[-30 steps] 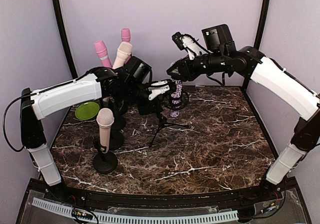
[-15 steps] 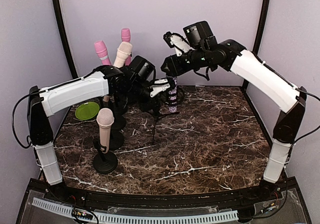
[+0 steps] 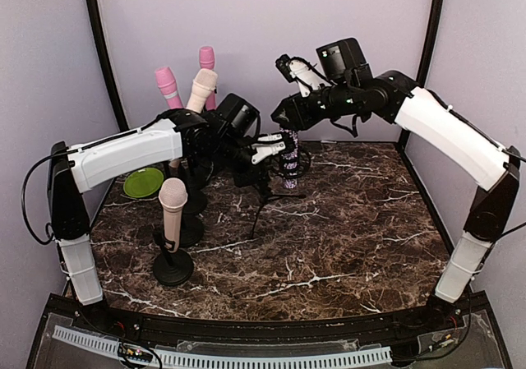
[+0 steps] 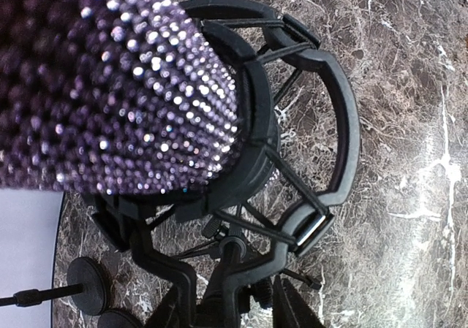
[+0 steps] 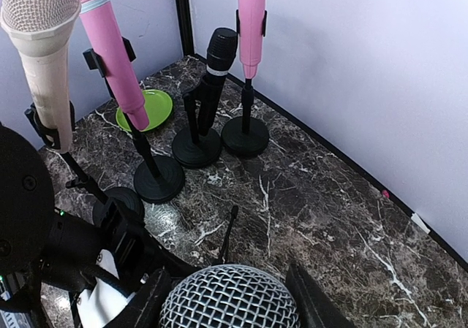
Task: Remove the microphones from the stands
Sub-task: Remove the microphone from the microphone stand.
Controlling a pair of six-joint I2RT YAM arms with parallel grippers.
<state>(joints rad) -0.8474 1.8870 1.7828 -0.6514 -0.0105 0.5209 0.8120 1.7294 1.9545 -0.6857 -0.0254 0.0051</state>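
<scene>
1. At the far centre of the dark marble table (image 3: 353, 237), top view: the purple rhinestone microphone (image 3: 288, 157) stands upright in the black ring-cradle tripod stand (image 3: 261, 203). The left gripper (image 3: 274, 148) is right at the cradle from the left side. The right gripper (image 3: 288, 116) sits over the top end of the purple rhinestone microphone.
2. Left wrist view: the purple rhinestone microphone (image 4: 110, 87) is seated inside the cradle ring (image 4: 333, 123), not lifted out. This gripper's own fingers aren't clearly seen, so I can't tell if it is wide or clamped.
3. Right wrist view: the silver mesh head (image 5: 230, 299) is wedged between two dark fingers (image 5: 150, 302) pressing both sides, so the right gripper (image 5: 230, 307) is clamped on the purple rhinestone microphone.
4. Step, my judgement: the grasp is made, the pull-out is not yet done. The next move calls for a straight pull along the microphone's axis with the stand braced, or the tripod may tip.
</scene>
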